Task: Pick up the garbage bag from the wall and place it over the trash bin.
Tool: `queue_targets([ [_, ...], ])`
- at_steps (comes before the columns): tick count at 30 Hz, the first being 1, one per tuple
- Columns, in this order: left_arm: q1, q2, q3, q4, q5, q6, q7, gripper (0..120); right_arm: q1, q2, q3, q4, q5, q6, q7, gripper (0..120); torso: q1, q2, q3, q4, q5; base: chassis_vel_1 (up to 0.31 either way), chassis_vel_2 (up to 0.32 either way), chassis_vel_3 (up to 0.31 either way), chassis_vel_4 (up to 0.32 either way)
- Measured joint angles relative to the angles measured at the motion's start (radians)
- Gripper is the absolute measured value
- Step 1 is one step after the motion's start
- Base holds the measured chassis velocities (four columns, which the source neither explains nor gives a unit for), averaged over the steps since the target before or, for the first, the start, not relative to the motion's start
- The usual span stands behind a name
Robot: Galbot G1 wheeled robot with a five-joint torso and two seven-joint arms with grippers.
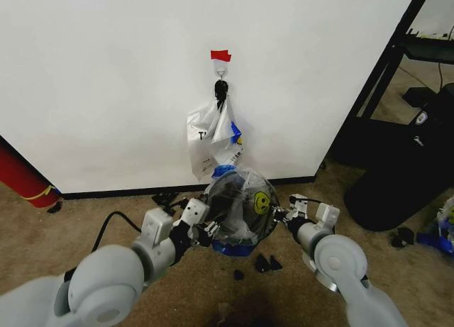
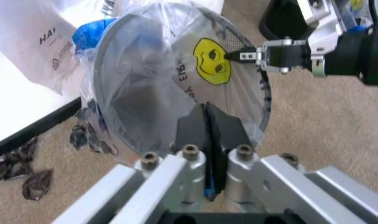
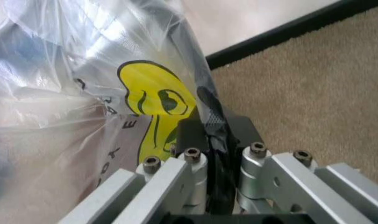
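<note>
The garbage bag, thin clear plastic with a yellow smiley, is stretched over the mouth of the black wire-mesh trash bin, which stands on the carpet below the wall. My left gripper is shut and empty above the bin's left rim. In the left wrist view its fingertips are pressed together above the bag. My right gripper is shut on the bag at the right rim. The right wrist view shows it pinching the plastic and the mesh.
A whiter bag hangs from a hook under red tape on the wall. A big red cylinder stands at the left. A black base and frame are at the right. Dark scraps lie on the carpet.
</note>
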Motion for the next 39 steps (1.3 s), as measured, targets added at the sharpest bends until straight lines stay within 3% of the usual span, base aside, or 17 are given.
queue_targets([
  [4, -0.066, -0.021, 0.034, 0.02, -0.073, 0.014, -0.048, 0, 0.005, 0.002, -0.015, -0.003, -0.016, 0.004, -0.002, 1, 0.0, 0.0, 0.0, 0.0006, 0.0, 0.0, 0.0, 0.0, 0.0],
  [6, -0.163, -0.068, 0.124, 0.067, -0.142, 0.024, -0.104, 0, 0.0, 0.008, -0.029, 0.0, -0.051, 0.011, -0.005, 1, 0.0, 0.0, 0.0, 0.0, -0.0002, 0.0, 0.0, 0.0, 0.0],
  [8, -0.187, -0.084, 0.144, 0.08, -0.163, 0.027, -0.12, 0, 0.0, 0.009, -0.031, 0.001, -0.058, 0.013, -0.005, 1, 0.0, 0.0, 0.0, -0.0001, -0.0001, 0.0, 0.0, 0.0, 0.0],
  [10, -0.258, -0.147, 0.199, 0.131, -0.225, 0.032, -0.173, 0, 0.0, 0.022, -0.038, 0.008, -0.078, 0.023, -0.004, 1, 0.0, 0.0, 0.0, -0.0002, 0.0, 0.0, 0.0, 0.0, 0.0],
  [18, -0.355, -0.288, 0.289, 0.28, -0.263, 0.032, -0.264, 0, -0.053, 0.059, -0.049, 0.039, -0.177, 0.056, 0.0, 1, 0.0, 0.0, 0.0, -0.0004, 0.0001, 0.0, 0.0, 0.0, 0.0],
  [27, -0.359, -0.302, 0.329, 0.325, -0.17, 0.014, -0.252, 0, -0.108, 0.072, -0.112, 0.082, -0.496, 0.113, -0.047, 1, 0.0, 0.0, 0.0, 0.0001, 0.0001, 0.0, 0.0, 0.0, 0.0],
  [35, -0.352, -0.335, 0.351, 0.362, -0.169, 0.014, -0.263, 0, -0.097, 0.088, -0.12, 0.07, -0.511, 0.146, -0.057, 1, 0.0, 0.0, 0.0, 0.0001, -0.0001, 0.0, 0.0, 0.0, 0.0],
  [39, -0.33, -0.359, 0.353, 0.423, -0.145, 0.016, -0.271, 0, -0.101, 0.097, -0.118, 0.064, -0.471, 0.17, -0.062, 1, 0.0, 0.0, 0.0, 0.0002, -0.0001, 0.0, 0.0, 0.0, 0.0],
])
